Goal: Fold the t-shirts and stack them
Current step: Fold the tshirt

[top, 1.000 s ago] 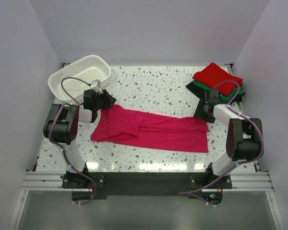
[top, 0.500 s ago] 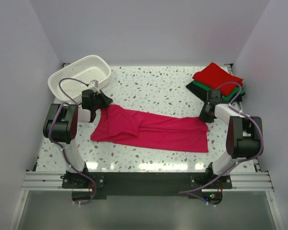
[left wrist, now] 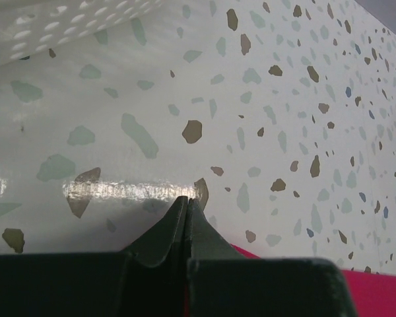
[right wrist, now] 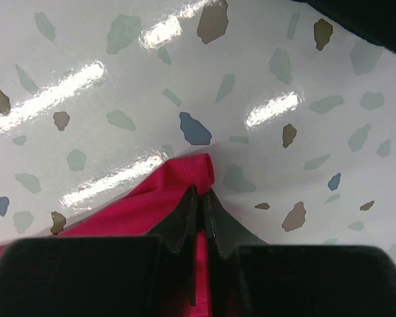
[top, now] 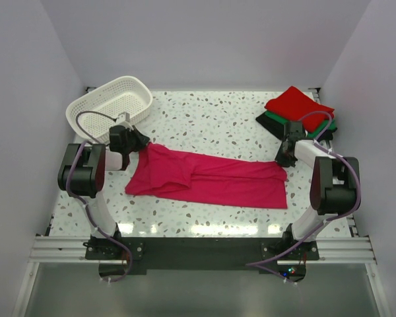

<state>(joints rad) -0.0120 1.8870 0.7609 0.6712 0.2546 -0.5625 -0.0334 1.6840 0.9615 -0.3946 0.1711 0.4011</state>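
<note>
A magenta-pink t-shirt [top: 211, 179] lies spread lengthwise across the middle of the table. My left gripper [top: 144, 142] sits low at its far left corner. In the left wrist view its jaws [left wrist: 187, 201] are pressed together, a sliver of pink cloth [left wrist: 363, 290] showing between and beside them. My right gripper [top: 282, 159] is at the far right corner. Its fingers [right wrist: 201, 193] are shut on a pinched fold of the pink cloth [right wrist: 178, 173]. Folded t-shirts are stacked at the back right: red [top: 298, 104] on green [top: 321, 131] on black [top: 270, 125].
A white lattice basket [top: 109, 105] stands at the back left, just beyond the left gripper; its wall [left wrist: 53, 26] shows in the left wrist view. The black shirt's edge [right wrist: 369, 20] lies close behind the right gripper. White walls enclose the table.
Both grippers have gone from open to shut at the pink shirt's far corners. The left gripper has shifted slightly left and the right one has settled lower onto the cloth.
</note>
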